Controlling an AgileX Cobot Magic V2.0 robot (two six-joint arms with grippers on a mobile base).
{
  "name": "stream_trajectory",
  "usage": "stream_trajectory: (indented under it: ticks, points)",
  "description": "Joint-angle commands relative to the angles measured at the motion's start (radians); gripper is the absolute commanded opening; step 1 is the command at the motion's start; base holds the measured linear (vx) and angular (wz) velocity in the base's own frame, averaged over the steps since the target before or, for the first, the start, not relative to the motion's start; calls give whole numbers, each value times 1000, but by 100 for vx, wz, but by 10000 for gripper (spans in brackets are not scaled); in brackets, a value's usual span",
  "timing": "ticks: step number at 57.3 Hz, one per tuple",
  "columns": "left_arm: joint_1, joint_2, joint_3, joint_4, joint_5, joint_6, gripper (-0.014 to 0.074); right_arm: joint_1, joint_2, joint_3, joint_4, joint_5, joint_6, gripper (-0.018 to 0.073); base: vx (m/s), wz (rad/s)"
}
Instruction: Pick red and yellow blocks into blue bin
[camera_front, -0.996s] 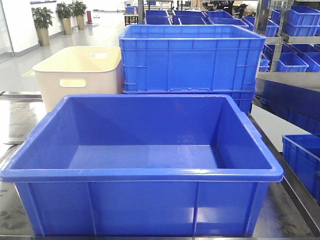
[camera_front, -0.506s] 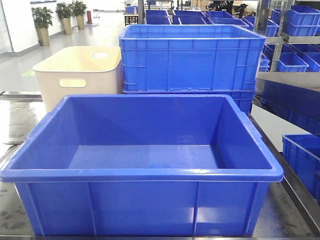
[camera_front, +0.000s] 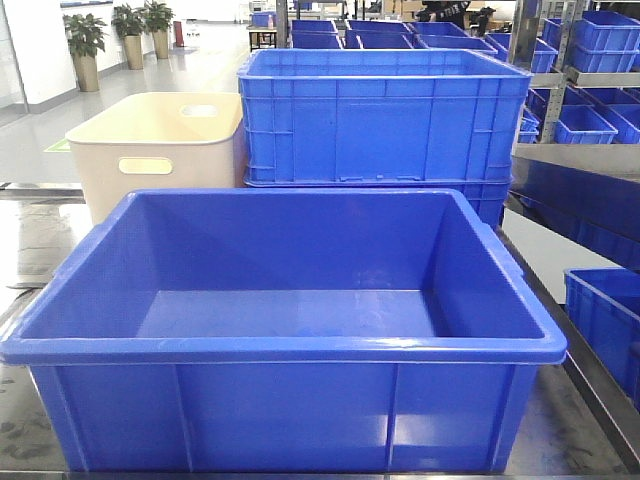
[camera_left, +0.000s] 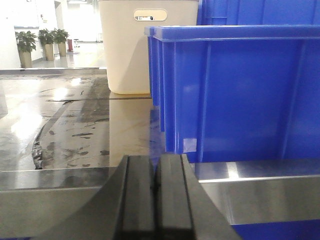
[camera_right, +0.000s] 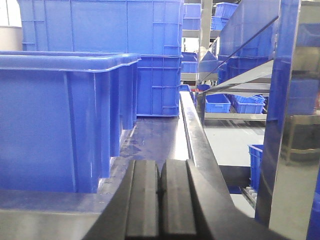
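**Bin's ready, blocks nowhere to be seen**

So the big blue bin (camera_front: 290, 345) is sitting front and centre on the shiny metal table (camera_left: 65, 125), and it's looking completely empty inside: smooth floor, nothing red or yellow in there. Behind it a ribbed blue crate (camera_front: 385, 115) is standing on another one, and a beige tub (camera_front: 160, 150) with handle slots is sitting just beside that stack, on the left. Shelves of more blue crates (camera_right: 225, 102) are running off to the right.

Both arms are parking low at the near table edge, one on each side of the bin. The left gripper (camera_left: 155, 192) is showing its two black fingers pressed flat together with nothing between them, and the right gripper (camera_right: 160, 197) is doing the same, closed on nothing.

The red and yellow blocks aren't showing up in any view, so I can't say where they are. My guess on handling: small hard plastic, light, stiff, a bit slick. I'd be pinching the red one across two flat faces and the yellow one across its narrow sides, below the studs.
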Motion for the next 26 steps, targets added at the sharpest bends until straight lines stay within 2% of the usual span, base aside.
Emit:
stream_trajectory:
  ticks: [1, 12, 26]
  points:
    - [3, -16, -17, -9, -87, 1, -1, -3, -12, 7, -8, -85, -2, -11, 0, 0]
    - [40, -17, -17, -9, -84, 1, -1, -3, -12, 7, -8, -85, -2, -11, 0, 0]
    - [50, -17, -17, -9, -84, 1, -1, -3, -12, 7, -8, -85, -2, -11, 0, 0]
